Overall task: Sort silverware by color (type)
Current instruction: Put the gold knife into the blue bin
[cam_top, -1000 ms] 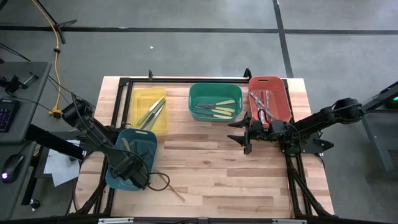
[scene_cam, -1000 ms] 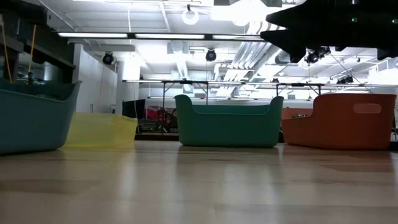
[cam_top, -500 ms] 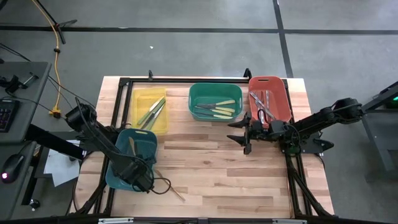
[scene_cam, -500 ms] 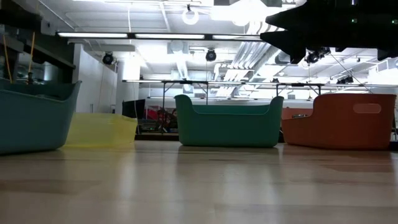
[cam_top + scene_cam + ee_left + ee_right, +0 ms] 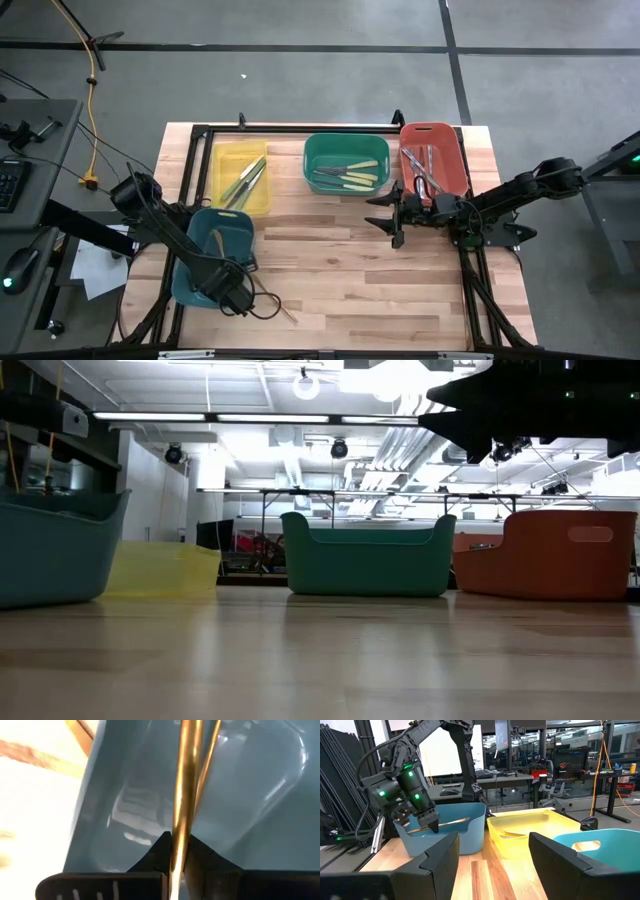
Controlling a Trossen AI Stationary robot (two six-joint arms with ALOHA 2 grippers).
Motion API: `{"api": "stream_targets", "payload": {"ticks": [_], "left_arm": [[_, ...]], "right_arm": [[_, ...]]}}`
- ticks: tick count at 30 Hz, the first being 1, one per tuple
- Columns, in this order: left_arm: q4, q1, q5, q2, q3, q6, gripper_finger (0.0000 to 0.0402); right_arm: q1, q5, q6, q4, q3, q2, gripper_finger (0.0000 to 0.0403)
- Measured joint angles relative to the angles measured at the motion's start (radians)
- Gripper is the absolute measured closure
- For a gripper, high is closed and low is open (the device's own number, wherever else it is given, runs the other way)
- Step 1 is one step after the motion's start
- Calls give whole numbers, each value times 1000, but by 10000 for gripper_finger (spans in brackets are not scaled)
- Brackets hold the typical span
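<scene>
My left gripper [image 5: 226, 287] hangs over the near end of the teal bin [image 5: 196, 262], shut on a tan wooden utensil [image 5: 183, 795]. The right wrist view shows that gripper [image 5: 429, 824] inside the bin's rim with the utensil [image 5: 451, 821] reaching out almost level. A second wooden stick [image 5: 210, 750] lies behind it in the bin. One more wooden utensil [image 5: 277, 303] lies on the table beside the bin. My right gripper [image 5: 389, 220] waits open in front of the red bin [image 5: 432, 160]. My left gripper pinches the wooden utensil's handle [image 5: 176, 851] between its two fingers, near one end. The fingers come steeply from above and lie across it. The utensil sticks out nearly level over the bin's inside; whether it touches the bin I cannot tell.
The yellow bin [image 5: 240, 175] holds green-handled utensils, the green bin [image 5: 346, 165] holds yellow-handled ones, and the red bin holds silver-grey ones [image 5: 424, 172]. All three stand along the far side. A black cable [image 5: 262, 300] loops in the air from my left arm by the teal bin. Bare wood lies in the middle.
My left gripper has sunk toward the teal bin, drifting a little toward the table's near edge, and has rolled at the wrist. The wooden utensil has gone down with it, still held.
</scene>
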Motion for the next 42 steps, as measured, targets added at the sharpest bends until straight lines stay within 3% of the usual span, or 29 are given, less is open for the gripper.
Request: {"api": "stream_targets", "payload": {"ticks": [13,23,38,42], "left_arm": [[36,-1,61,0,-102,-67,363],[46,0,61,-11,-107,-108,358],[43,0,50,-12,-107,-171,261],[-36,2,49,-12,-99,-199,247]], "right_arm": [[0,0,-2,0,0,0,179],[0,0,-2,0,0,0,179],[0,0,-2,0,0,0,179],[0,0,-6,0,0,0,179]]}}
